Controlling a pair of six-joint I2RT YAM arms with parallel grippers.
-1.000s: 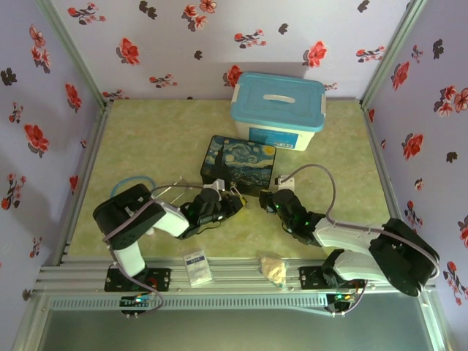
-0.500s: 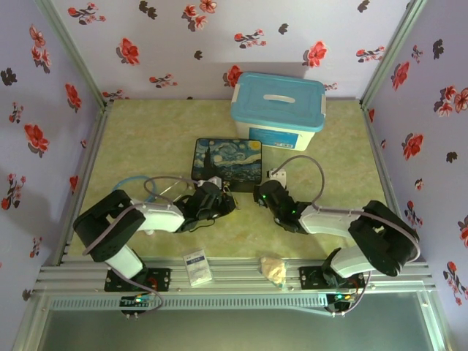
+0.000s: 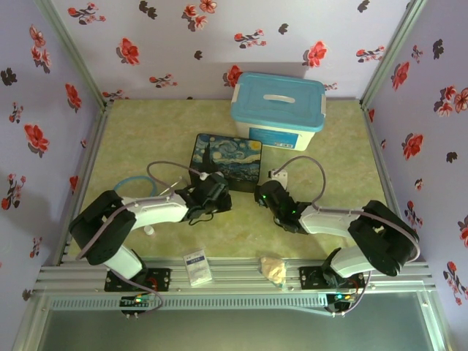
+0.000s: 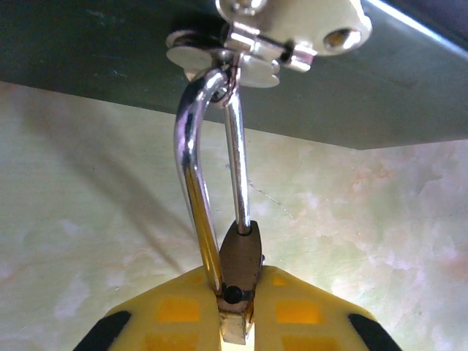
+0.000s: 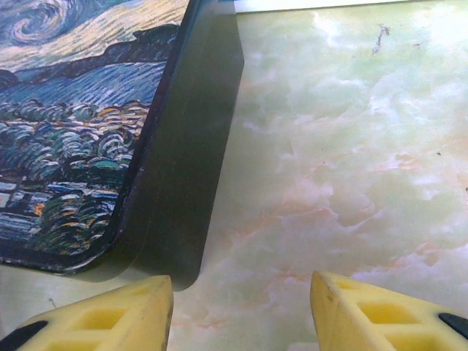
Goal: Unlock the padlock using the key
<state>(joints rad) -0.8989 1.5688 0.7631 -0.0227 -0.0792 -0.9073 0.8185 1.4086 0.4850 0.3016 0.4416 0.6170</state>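
Note:
In the left wrist view my left gripper (image 4: pixel 238 281) is shut on the small brass padlock (image 4: pixel 240 252). Its silver shackle (image 4: pixel 191 161) loops up through the metal hasp (image 4: pixel 292 25) on the dark Starry-Night box (image 4: pixel 88 51). One shackle leg enters the lock's top; the other runs down beside the body. From above, the left gripper (image 3: pixel 213 191) sits at the box's (image 3: pixel 227 155) near edge. My right gripper (image 5: pixel 241 292) is open and empty over the table, beside the box's corner (image 5: pixel 183 146). It shows from above (image 3: pixel 262 194) right of the left one. The key is out of view.
A white bin with a blue lid (image 3: pixel 278 110) stands behind the box. A blue tube (image 3: pixel 131 180) lies at the left. A white packet (image 3: pixel 196 267) and a crumpled beige lump (image 3: pixel 273 269) rest on the front rail.
The painted box has slid left and back and turned squarer. My left gripper moved with it, holding the padlock. The right gripper advanced toward the box's right corner, then held still.

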